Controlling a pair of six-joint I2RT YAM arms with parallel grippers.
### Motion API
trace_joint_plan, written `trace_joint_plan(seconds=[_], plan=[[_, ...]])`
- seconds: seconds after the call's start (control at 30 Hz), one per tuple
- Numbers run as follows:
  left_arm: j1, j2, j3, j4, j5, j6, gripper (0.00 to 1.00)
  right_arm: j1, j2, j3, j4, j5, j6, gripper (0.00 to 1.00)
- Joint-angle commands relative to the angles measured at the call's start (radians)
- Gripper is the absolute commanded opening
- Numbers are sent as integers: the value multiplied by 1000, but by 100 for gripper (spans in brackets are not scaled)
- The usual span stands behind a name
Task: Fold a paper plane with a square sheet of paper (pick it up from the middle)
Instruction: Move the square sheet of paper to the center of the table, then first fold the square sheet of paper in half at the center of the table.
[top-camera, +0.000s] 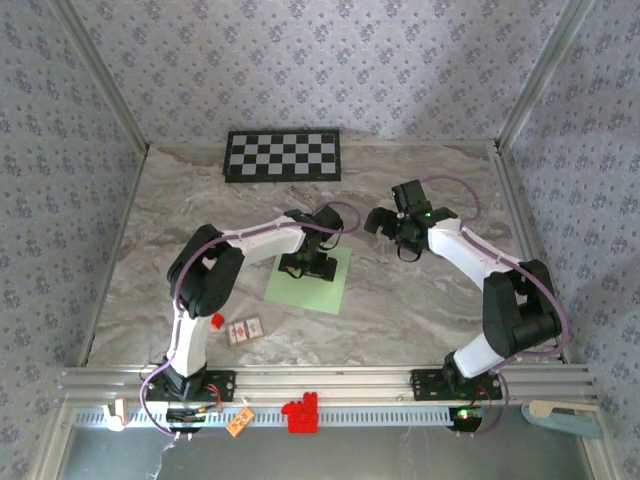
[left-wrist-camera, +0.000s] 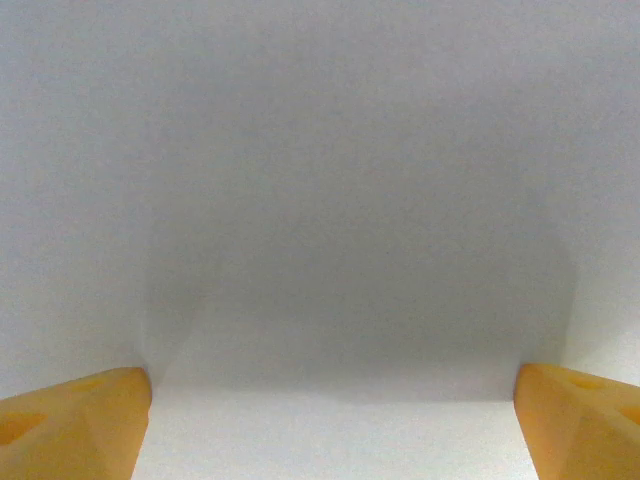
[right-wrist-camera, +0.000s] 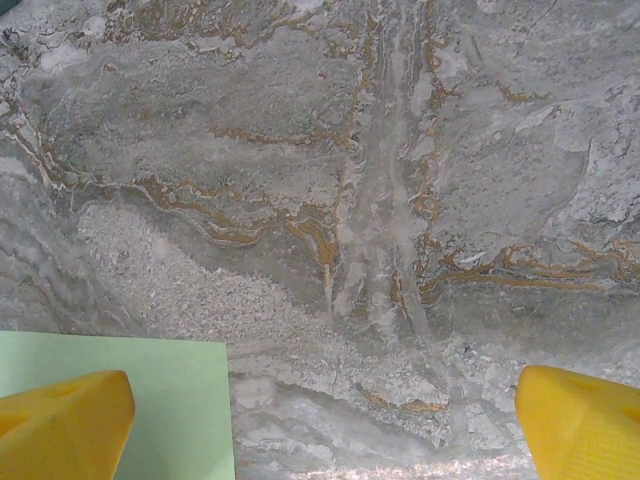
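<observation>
1. 2 arms reach over a marbled surface (top-camera: 420, 300). 1 pale green sheet of paper (top-camera: 315, 293) lies flat and unfolded near the middle of it, turned slightly askew.
2. The left arm (top-camera: 250, 240) stretches across to the sheet. The left jaws hang right over its far half, released and spread wide, grasping nothing.
3. In the left wrist view, the 2 orange left fingers (left-wrist-camera: 70, 430) sit in the bottom corners, far apart. Plain paper and a soft shadow lie between them. Whether the tips touch the paper, I cannot tell.
4. The right arm (top-camera: 470, 255) holds the right jaws above bare surface just right of the sheet, likewise released and empty.
5. In the right wrist view, 1 of the yellow right fingers (right-wrist-camera: 60, 430) overlaps a corner of the sheet, and the other is over marble.
6. 1 checkerboard panel (top-camera: 282, 156) lies at the far edge, well apart from the sheet.
7. 1 small red block (top-camera: 215, 320) sits beside the left arm, with a small card (top-camera: 245, 330) just to its right.
</observation>
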Motion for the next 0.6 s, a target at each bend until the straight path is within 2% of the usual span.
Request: trace_joint_plan(seconds=[0.0, 0.23, 0.57], plan=[[14, -65, 3, -20, 0, -68, 92, -6, -7, 19, -26, 20, 18, 100], [22, -38, -6, -19, 16, -89, 89, -7, -6, 13, -28, 23, 18, 100], [7, 21, 25, -35, 47, -33, 88, -7, 2, 11, -29, 21, 23, 100]])
